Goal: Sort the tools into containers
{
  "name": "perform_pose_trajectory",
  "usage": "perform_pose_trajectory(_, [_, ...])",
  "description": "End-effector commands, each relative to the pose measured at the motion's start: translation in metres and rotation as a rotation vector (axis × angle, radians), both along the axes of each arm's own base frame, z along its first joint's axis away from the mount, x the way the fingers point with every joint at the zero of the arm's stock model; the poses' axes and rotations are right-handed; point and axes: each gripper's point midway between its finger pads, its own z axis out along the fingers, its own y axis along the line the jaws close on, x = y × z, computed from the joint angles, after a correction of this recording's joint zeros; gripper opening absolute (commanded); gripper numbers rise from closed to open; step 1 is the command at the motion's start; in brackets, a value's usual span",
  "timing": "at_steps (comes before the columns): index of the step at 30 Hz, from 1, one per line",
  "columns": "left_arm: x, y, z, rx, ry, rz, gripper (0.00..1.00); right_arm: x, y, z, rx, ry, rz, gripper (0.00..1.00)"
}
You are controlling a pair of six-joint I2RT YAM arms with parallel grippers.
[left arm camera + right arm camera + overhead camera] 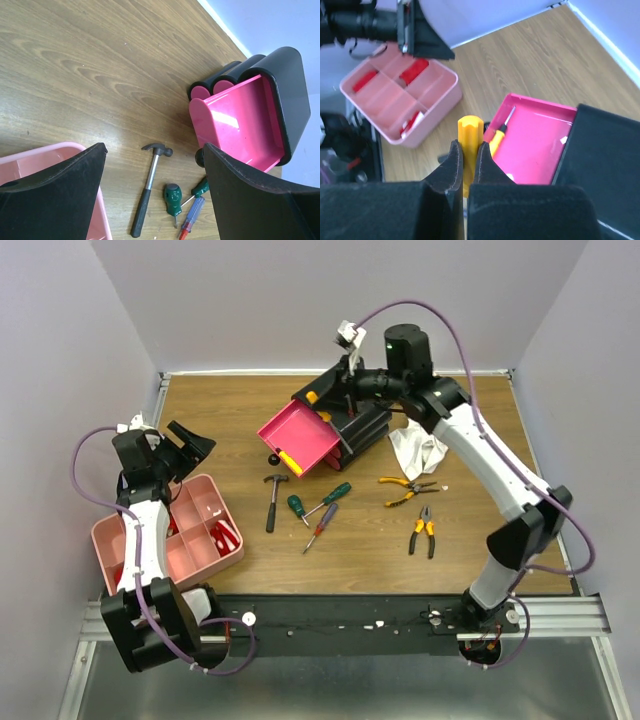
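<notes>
One yellow-handled screwdriver (468,131) is being pinched by the right claw (467,150) near the open pink drawer (535,145); left claw (154,150) is hovering spread beside the pale-pink tray (232,558).

Black drawer box (292,85) stands at the back centre of the worktop. Its top magenta drawer (235,120) is pulled out, with a yellow screwdriver (496,136) lying inside. A second yellow screwdriver (468,127) is slantwise just beside the open drawer, pinched in the right gripper (466,152). Pale-pink compartment tray (238,545) sits front left. Between them on the worktop, close together: black-handled hammer (272,502), stubby green screwdriver (296,506), longer green screwdriver (335,493), purple screwdriver (322,524). To the right lie yellow-handled pliers (408,488) and orange-and-black pliers (424,530).
</notes>
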Motion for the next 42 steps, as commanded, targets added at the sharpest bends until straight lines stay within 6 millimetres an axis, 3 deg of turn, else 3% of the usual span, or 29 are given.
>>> perform_pose_trajectory(1, [0.0, -0.001, 0.008, 0.038, -0.025, -0.021, 0.88, 0.029, 0.03, -0.025, 0.06, 0.2, -0.08, 0.01])
perform_pose_trajectory(5, [-0.006, -0.003, 0.004, 0.048, -0.022, -0.028, 0.88, 0.051, 0.048, -0.045, 0.018, 0.174, -0.092, 0.01])
perform_pose_trajectory(9, [-0.009, -0.005, 0.0, 0.046, -0.015, -0.042, 0.89, 0.071, 0.057, -0.042, 0.043, 0.173, -0.137, 0.01])
perform_pose_trajectory(14, [-0.008, -0.004, 0.002, 0.062, -0.016, -0.05, 0.89, 0.079, 0.066, -0.056, 0.044, 0.207, -0.15, 0.01])
perform_pose_trajectory(23, [-0.004, -0.004, -0.003, 0.051, -0.003, -0.054, 0.89, 0.098, 0.071, -0.13, -0.046, 0.348, -0.279, 0.01])
perform_pose_trajectory(25, [-0.002, -0.004, -0.002, 0.046, -0.006, -0.055, 0.89, 0.099, 0.074, -0.14, -0.052, 0.364, -0.28, 0.02])
perform_pose_trajectory(26, [-0.001, -0.004, -0.001, 0.045, -0.007, -0.057, 0.89, 0.1, 0.075, -0.143, -0.06, 0.359, -0.276, 0.07])
perform_pose_trajectory(27, [0.0, -0.004, -0.002, 0.047, -0.004, -0.057, 0.89, 0.099, 0.077, -0.142, -0.062, 0.348, -0.267, 0.31])
perform_pose_trajectory(29, [0.002, -0.003, 0.003, 0.051, -0.011, -0.061, 0.89, 0.097, 0.076, -0.137, -0.075, 0.316, -0.25, 0.47])
perform_pose_trajectory(30, [0.002, -0.003, 0.004, 0.049, -0.011, -0.062, 0.89, 0.093, 0.073, -0.123, -0.065, 0.292, -0.245, 0.57])
perform_pose_trajectory(31, [0.004, -0.003, 0.007, 0.044, -0.021, -0.059, 0.89, 0.091, 0.069, -0.124, -0.083, 0.267, -0.233, 0.59])
perform_pose_trajectory(34, [0.008, -0.003, 0.011, 0.037, -0.039, -0.056, 0.89, 0.071, 0.052, -0.103, -0.111, 0.171, -0.18, 0.63])
perform_pose_trajectory(36, [0.01, -0.003, 0.011, 0.032, -0.043, -0.058, 0.89, 0.057, 0.041, -0.105, -0.15, 0.135, -0.144, 0.64])
perform_pose_trajectory(37, [0.011, -0.002, 0.014, 0.033, -0.052, -0.056, 0.89, 0.046, 0.033, -0.089, -0.149, 0.071, -0.104, 0.64])
perform_pose_trajectory(38, [0.012, -0.003, 0.014, 0.024, -0.053, -0.057, 0.89, 0.032, 0.025, -0.113, -0.198, 0.098, -0.067, 0.64])
perform_pose_trajectory(40, [0.014, -0.004, 0.016, 0.018, -0.061, -0.061, 0.89, 0.005, 0.016, -0.124, -0.234, 0.019, 0.081, 0.64])
perform_pose_trajectory(42, [0.015, -0.005, 0.018, 0.006, -0.066, -0.06, 0.89, -0.032, -0.002, -0.147, -0.287, 0.012, 0.219, 0.64])
